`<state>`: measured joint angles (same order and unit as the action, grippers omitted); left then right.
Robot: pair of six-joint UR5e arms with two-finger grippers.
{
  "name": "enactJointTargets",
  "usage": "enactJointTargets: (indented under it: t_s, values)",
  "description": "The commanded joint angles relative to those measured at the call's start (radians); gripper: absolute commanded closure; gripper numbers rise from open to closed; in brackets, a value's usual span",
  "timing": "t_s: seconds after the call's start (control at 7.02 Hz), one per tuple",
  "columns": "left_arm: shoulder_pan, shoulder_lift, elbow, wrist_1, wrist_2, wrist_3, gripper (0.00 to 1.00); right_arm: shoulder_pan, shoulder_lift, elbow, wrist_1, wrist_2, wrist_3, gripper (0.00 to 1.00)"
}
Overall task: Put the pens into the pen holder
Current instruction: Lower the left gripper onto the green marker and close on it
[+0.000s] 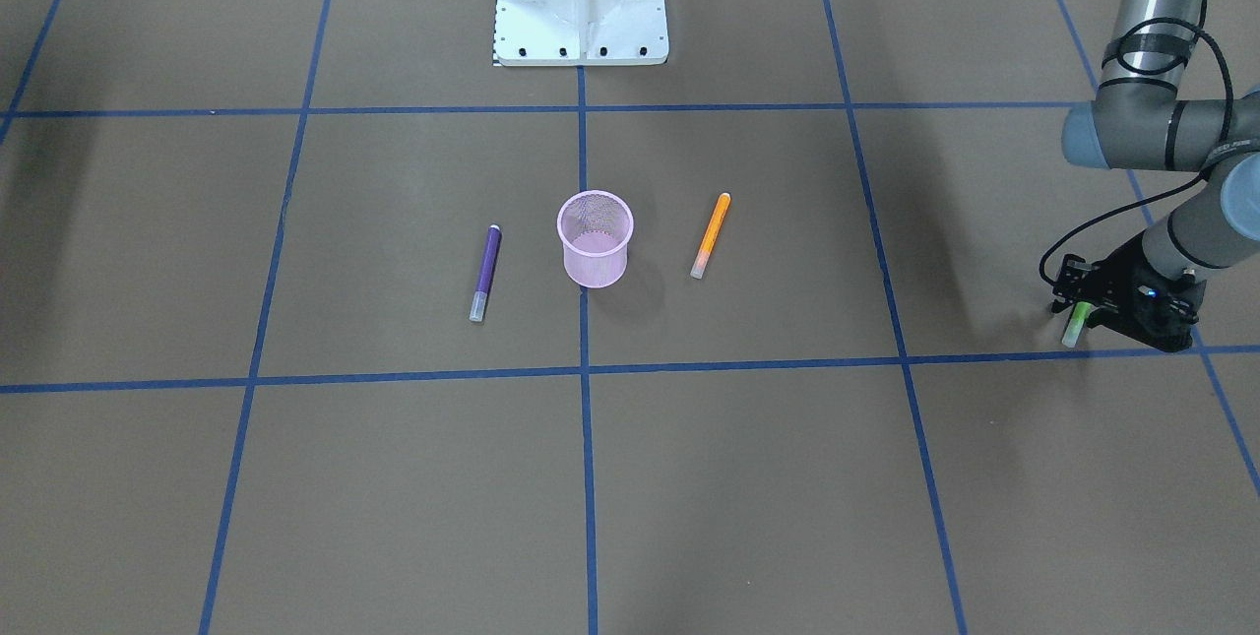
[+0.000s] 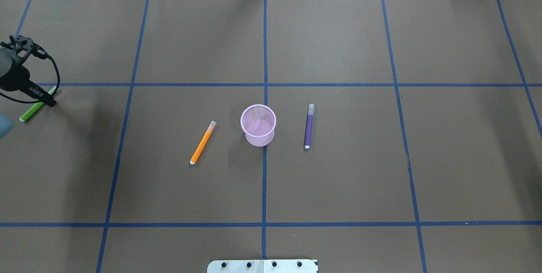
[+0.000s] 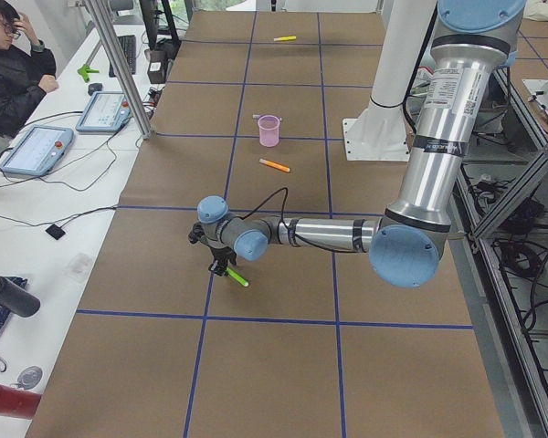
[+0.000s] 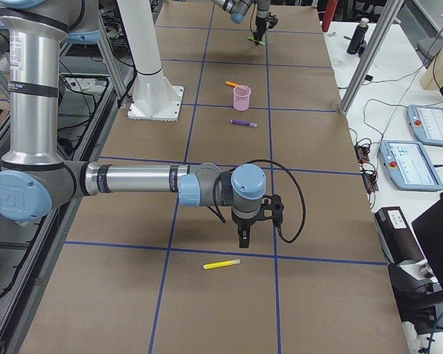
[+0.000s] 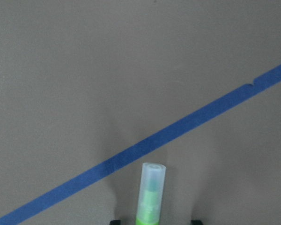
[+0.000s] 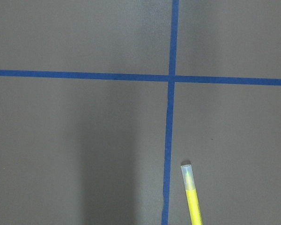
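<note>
— Where's our green pen point(image 5: 150, 201)?
— By the desk's point(image 2: 338, 180) left edge; our left gripper point(image 1: 1083, 306) stands apart astride it.
— Our right gripper point(image 4: 242, 237)?
— Near the yellow pen point(image 4: 221, 263) at the right edge; we cannot tell its state. Holder point(image 2: 258, 125) mid-desk, between orange pen point(image 2: 202, 142) and purple pen point(image 2: 308, 127).

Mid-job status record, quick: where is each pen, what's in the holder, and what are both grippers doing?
pen holder: upright at the centre of the table, no pens inside
orange pen: lying flat on the holder's robot-left side, apart from it
purple pen: lying flat on the holder's robot-right side, apart from it
green pen: far left end, under the left gripper
left gripper: straddles green pen; in the wrist view the jaws stand clear of it
yellow pen: lying flat at far right end, untouched
right gripper: above the table beside yellow pen; open or shut cannot be told
pens collected: none
</note>
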<state>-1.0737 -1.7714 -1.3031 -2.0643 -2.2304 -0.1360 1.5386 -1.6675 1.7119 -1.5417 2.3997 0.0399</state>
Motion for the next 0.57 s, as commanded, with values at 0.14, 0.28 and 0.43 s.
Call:
enactJointTargets:
  t_s: [0.14, 0.28, 0.43]
  values:
    - [0.000, 0.003, -0.005, 0.001, -0.002, -0.010, 1.00, 0.000, 0.002, 0.000, -0.002, -0.004, 0.002, 0.00]
    - [-0.005, 0.003, -0.021, 0.006, -0.011, -0.011, 1.00, 0.000, 0.003, 0.000, -0.002, -0.008, 0.003, 0.00]
    - [-0.021, 0.000, -0.036, 0.013, -0.011, -0.011, 1.00, 0.000, 0.006, 0.000, -0.002, -0.008, 0.002, 0.00]
